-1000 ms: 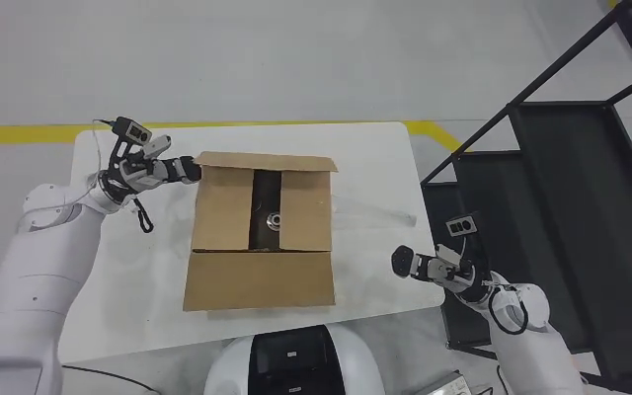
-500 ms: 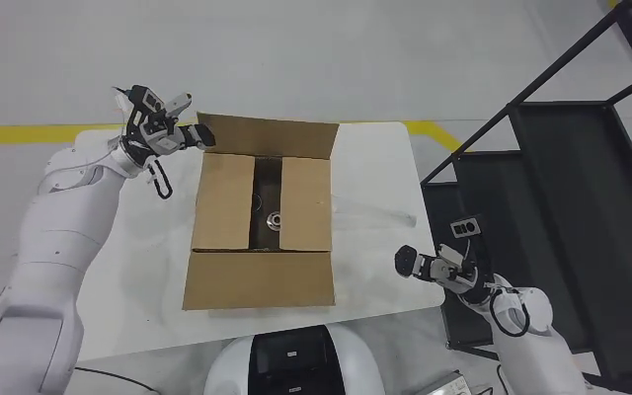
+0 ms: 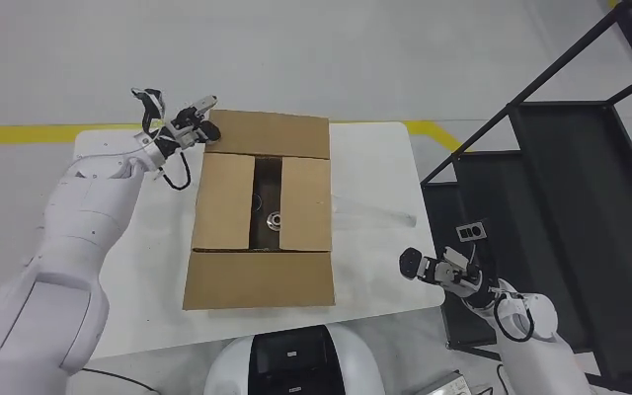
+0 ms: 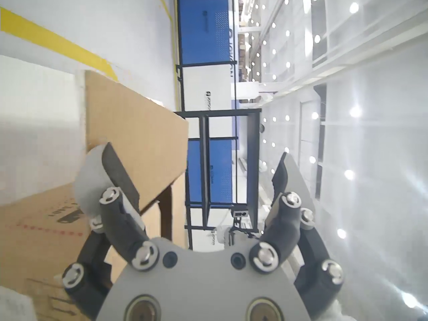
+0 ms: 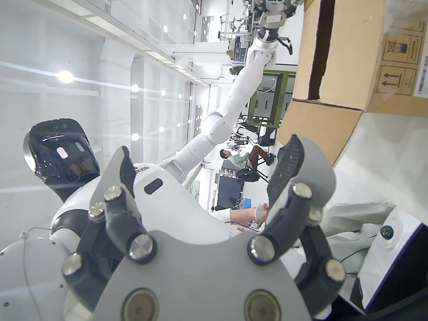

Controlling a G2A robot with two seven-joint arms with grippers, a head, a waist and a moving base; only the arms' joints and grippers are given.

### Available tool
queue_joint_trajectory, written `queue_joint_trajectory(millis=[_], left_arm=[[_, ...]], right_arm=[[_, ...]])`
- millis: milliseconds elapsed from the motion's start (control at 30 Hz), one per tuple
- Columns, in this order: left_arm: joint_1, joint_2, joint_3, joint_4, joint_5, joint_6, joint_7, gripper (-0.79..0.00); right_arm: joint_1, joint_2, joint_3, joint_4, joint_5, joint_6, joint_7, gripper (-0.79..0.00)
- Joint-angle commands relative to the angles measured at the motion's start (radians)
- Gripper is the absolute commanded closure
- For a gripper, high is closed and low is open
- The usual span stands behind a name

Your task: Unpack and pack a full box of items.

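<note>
The left gripper (image 3: pixel 208 115), fingers apart, sat at the raised far flap (image 3: pixel 272 135) of the brown cardboard box (image 3: pixel 227 217), while the right gripper (image 3: pixel 408 265), likewise spread, hung near the white table's (image 3: pixel 375 158) edge.

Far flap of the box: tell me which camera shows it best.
Top view: the whole far flap shows, raised off the box, with the left gripper at its corner. The left wrist view gives one close corner against one of the fingers; the right wrist view catches a distant edge.

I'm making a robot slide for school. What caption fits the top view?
Open left gripper at the raised far flap of a cardboard box; open right gripper by the table corner.
</note>
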Motion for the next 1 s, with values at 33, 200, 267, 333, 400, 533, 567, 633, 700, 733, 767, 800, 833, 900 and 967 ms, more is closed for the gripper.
queue_joint_trajectory(millis=[33,200,267,333,400,533,567,633,700,733,767,800,833,900,967], left_arm=[[-0.004,-0.014,0.016,0.029,0.043,0.007,0.038,-0.785],[-0.019,-0.028,0.059,0.057,0.176,-0.02,0.088,-0.785],[-0.024,-0.031,0.067,0.065,0.212,-0.037,0.111,-0.785],[-0.032,-0.03,0.066,0.074,0.23,-0.059,0.127,-0.785],[-0.039,-0.027,0.048,0.083,0.209,-0.085,0.12,-0.785],[-0.058,-0.004,-0.012,0.101,0.122,-0.169,0.051,-0.785],[-0.063,0.004,-0.028,0.104,0.101,-0.194,0.025,-0.785],[-0.07,0.025,-0.062,0.109,0.057,-0.244,-0.033,-0.785],[-0.066,0.048,-0.101,0.106,0.002,-0.29,-0.113,-0.785],[-0.061,0.062,-0.12,0.104,-0.026,-0.309,-0.161,-0.785],[-0.054,0.076,-0.137,0.093,-0.044,-0.304,-0.188,-0.785],[-0.04,0.091,-0.148,0.064,-0.053,-0.284,-0.208,-0.785],[-0.021,0.108,-0.161,0.029,-0.057,-0.269,-0.224,-0.785],[0.031,0.149,-0.183,-0.06,-0.039,-0.253,-0.24,-0.785],[0.102,0.194,-0.216,-0.172,-0.025,-0.231,-0.262,-0.785]], right_arm=[[0.001,0.0,-0.004,0.0,-0.006,0.003,-0.001,-0.785],[0.009,0.001,-0.016,-0.005,-0.031,0.013,-0.006,-0.785],[0.012,0.002,-0.024,-0.009,-0.044,0.021,-0.008,-0.785],[0.017,0.002,-0.036,-0.013,-0.062,0.032,-0.014,-0.785],[0.027,0.002,-0.055,-0.016,-0.087,0.048,-0.026,-0.785],[0.062,0.001,-0.114,-0.026,-0.136,0.093,-0.06,-0.785],[0.077,0.0,-0.133,-0.029,-0.15,0.109,-0.072,-0.785],[0.113,-0.001,-0.182,-0.036,-0.197,0.147,-0.096,-0.785],[0.157,-0.004,-0.241,-0.044,-0.26,0.191,-0.13,-0.785],[0.181,-0.006,-0.274,-0.047,-0.289,0.212,-0.146,-0.785],[0.207,-0.008,-0.308,-0.044,-0.316,0.233,-0.166,-0.785],[0.235,-0.011,-0.342,-0.039,-0.345,0.254,-0.19,-0.785],[0.264,-0.015,-0.379,-0.035,-0.37,0.272,-0.21,-0.785],[0.324,-0.022,-0.448,-0.018,-0.424,0.306,-0.246,-0.785],[0.38,-0.029,-0.509,-0.007,-0.473,0.331,-0.283,-0.785]])
